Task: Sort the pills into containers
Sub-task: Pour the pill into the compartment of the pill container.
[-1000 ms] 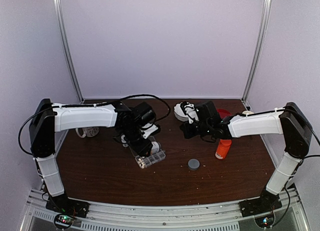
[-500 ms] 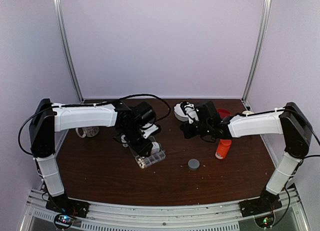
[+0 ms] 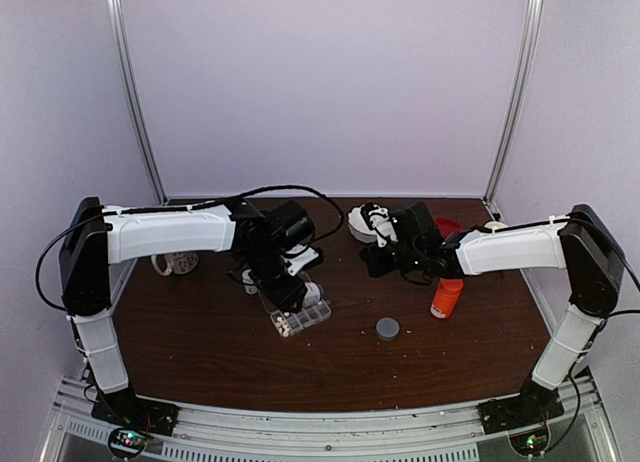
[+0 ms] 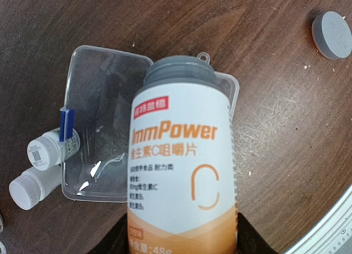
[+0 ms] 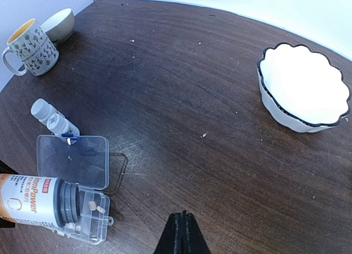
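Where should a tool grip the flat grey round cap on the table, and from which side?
Probably across its rim, from straight above: the grey round cap lies flat on the dark wooden table, nothing touching it, so only its low edge offers opposing faces.

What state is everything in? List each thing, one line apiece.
ImmPower bottle: uncapped, tipped, mouth over the organizer.
left gripper: closed on the ImmPower bottle.
grey cap: off the bottle, lying apart.
pill organizer: lid open.
pills: a few in the organizer's compartments.
small white bottles: both capped, standing upright.
scalloped white bowl: upright, empty.
mug: upright.
right gripper: shut, empty.
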### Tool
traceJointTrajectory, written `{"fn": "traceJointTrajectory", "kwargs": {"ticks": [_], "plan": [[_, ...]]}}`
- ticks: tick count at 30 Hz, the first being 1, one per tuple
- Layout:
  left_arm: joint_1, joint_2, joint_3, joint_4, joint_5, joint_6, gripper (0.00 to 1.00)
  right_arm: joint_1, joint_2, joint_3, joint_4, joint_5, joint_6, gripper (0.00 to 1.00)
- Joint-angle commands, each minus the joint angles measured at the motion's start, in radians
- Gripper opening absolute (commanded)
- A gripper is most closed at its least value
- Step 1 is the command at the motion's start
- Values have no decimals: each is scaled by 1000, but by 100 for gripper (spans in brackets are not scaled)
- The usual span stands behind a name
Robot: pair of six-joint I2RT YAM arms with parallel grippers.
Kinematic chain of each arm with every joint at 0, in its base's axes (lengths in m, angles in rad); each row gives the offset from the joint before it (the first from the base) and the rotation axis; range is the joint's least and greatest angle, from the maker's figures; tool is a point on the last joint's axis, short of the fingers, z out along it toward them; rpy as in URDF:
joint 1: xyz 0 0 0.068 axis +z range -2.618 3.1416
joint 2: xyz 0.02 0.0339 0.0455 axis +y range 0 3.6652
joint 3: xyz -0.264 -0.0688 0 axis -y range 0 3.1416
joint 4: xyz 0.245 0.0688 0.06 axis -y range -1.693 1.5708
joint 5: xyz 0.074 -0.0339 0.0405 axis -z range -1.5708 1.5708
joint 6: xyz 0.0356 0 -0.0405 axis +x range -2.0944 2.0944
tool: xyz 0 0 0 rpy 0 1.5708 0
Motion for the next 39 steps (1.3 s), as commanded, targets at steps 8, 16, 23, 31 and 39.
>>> {"fn": "traceJointTrajectory", "kwargs": {"ticks": [8,16,23,31,39], "plan": [[6,-7,-10,23,-14,-10,0,-3,1,19,1,5,-12,0],[11,-4,-15,22,-24,-9,0,-3,4,22,1,3,-12,0],[10,-3,-17,29,19,-16,0,-3,3,21,-1,4,-14,0],[13,-13,-23,51,54,-17,0,-3,3,22,-1,3,-14,0],[7,-16,-42,50,18,-23,0,-3,4,23,-2,5,-14,0]]}}
